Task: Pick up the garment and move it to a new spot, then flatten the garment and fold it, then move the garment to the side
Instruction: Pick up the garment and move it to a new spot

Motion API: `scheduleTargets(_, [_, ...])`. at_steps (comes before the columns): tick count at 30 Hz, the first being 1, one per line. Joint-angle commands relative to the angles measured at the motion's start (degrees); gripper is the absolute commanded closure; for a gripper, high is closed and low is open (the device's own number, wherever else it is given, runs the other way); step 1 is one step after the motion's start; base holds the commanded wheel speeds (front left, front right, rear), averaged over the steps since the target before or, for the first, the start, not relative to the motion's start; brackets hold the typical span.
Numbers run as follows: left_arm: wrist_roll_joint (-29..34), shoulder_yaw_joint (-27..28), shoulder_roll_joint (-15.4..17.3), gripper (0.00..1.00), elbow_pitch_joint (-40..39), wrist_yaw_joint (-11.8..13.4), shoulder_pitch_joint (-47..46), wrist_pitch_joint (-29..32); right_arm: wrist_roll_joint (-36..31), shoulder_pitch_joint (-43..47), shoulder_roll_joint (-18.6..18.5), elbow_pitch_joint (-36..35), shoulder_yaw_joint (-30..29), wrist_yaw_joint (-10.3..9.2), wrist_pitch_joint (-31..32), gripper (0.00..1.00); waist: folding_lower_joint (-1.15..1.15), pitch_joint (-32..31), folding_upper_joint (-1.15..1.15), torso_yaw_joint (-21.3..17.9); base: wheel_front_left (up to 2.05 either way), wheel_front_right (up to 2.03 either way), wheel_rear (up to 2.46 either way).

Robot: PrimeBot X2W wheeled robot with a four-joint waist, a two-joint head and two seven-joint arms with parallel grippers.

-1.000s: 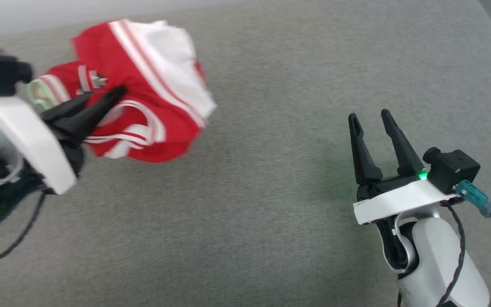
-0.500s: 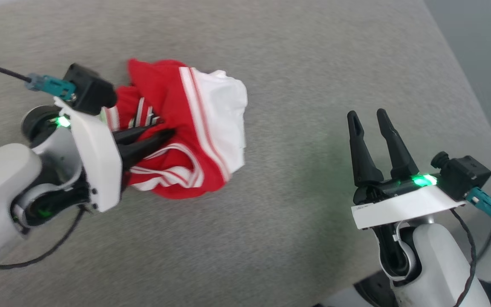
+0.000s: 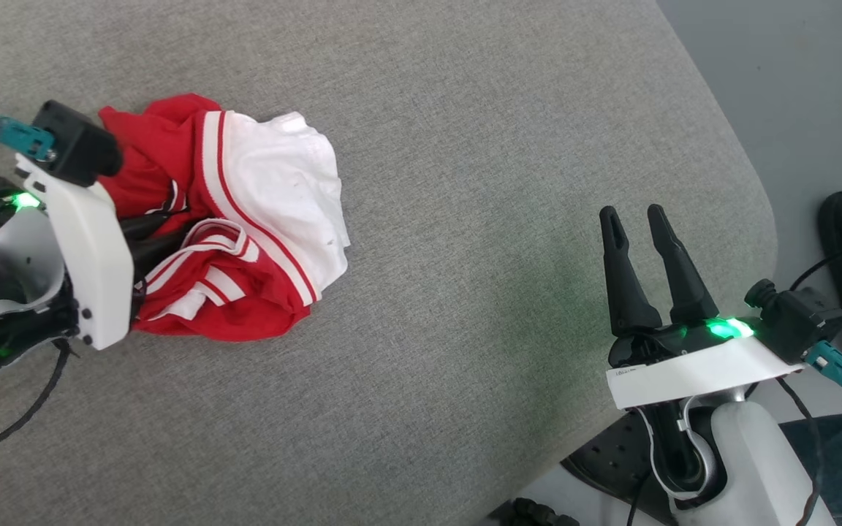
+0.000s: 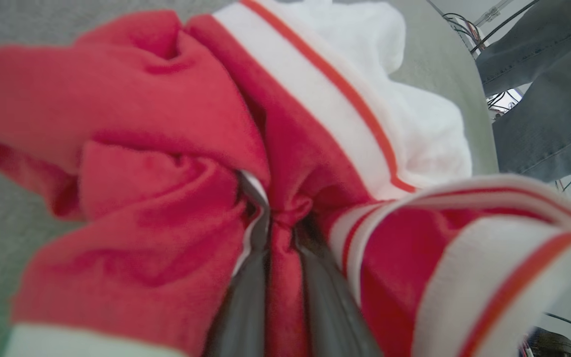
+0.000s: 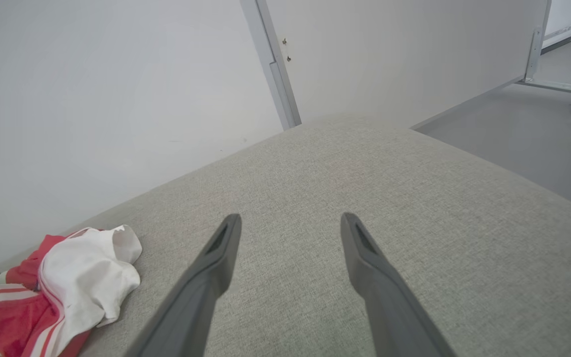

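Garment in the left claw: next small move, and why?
Probably open the left claw and let go. It is shut on a bunch of red fabric, and the garment looks to be lying crumpled on the grey surface. The right claw hangs open, apart from the garment, free to help flatten.

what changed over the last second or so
The head camera swung, so the right edge of the grey surface and the floor have come into view. The left gripper carried the bunched garment along; it was blurred before and is sharp now, a little lower against the right gripper. Unchanged: the left gripper is shut on the garment, and the right gripper is open and empty.
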Motion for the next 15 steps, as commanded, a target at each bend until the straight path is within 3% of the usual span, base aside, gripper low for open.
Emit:
scheduleTargets(1, [1.81, -2.46, -0.58, 0.82, 2.85, 1.21, 2.05, 1.79, -0.39, -0.07, 0.01, -0.08, -0.22, -0.02, -0.31, 0.0, 0.0, -0.5, 0.0, 0.62, 0.0, 0.0, 0.0])
scheduleTargets(3, [3.97, -2.57, -1.27, 0.0, 2.07, 1.16, 1.9, 1.78, -1.06, -0.56, 0.02, 0.04, -0.44, -0.02, -0.3, 0.0, 0.0, -1.16, 0.0, 1.61, 0.0, 0.0, 0.0])
scheduleTargets(10, [2.59, -1.71, -5.58, 0.0, -0.24, 0.78, 0.04, -5.76, -5.99, -2.14, 0.01, 1.88, -2.26, -0.02, -0.31, 0.0, 0.0, -5.6, 0.0, 7.87, 0.0, 0.0, 0.0])
scheduleTargets(15, [-1.01, -1.24, -8.27, 0.0, -2.09, 0.73, -0.05, -15.5, -10.86, -2.91, -0.01, 4.25, -4.24, -0.02, -0.31, 0.0, 0.0, -9.98, 0.0, 14.02, 0.0, 0.0, 0.0])
